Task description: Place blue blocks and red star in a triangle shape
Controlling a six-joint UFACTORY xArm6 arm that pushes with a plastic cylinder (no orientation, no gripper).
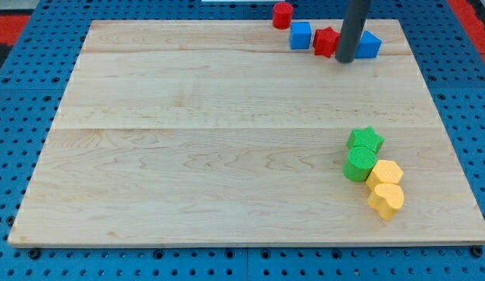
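Note:
A blue cube [301,35] sits near the view's top edge of the wooden board [187,156]. The red star [326,41] lies just to its right, touching or nearly touching it. A second blue block [369,44], shape partly hidden, lies right of the star. My rod comes down between the red star and that second blue block, and my tip [345,59] rests on the board just below and between them. A red cylinder [283,14] stands at the board's top edge, up and left of the blue cube.
A green star [365,140] and a green cylinder [359,165] sit together at the view's lower right. Two yellow blocks [386,172] [386,200] lie just below and right of them. Blue pegboard surrounds the board.

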